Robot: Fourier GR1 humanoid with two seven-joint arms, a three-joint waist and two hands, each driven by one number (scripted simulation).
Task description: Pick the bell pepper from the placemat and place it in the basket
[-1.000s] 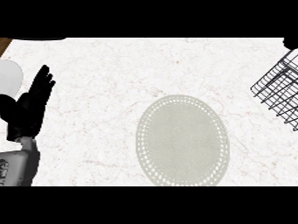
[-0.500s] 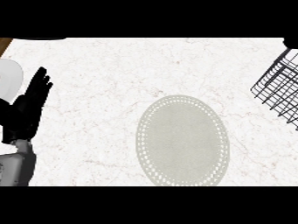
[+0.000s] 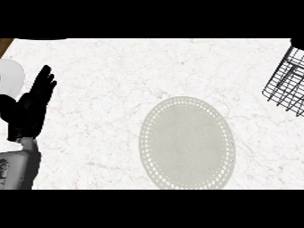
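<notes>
Bell pepper shows only as a sliver at the top right edge: the placemat [image 3: 187, 142] lies bare, the visible part of the basket [image 3: 292, 89] looks empty, and the left hand [image 3: 29, 111] rests open, holding nothing, beside the plate [image 3: 9, 71], so the pick seems done, the placing unconfirmed.
</notes>
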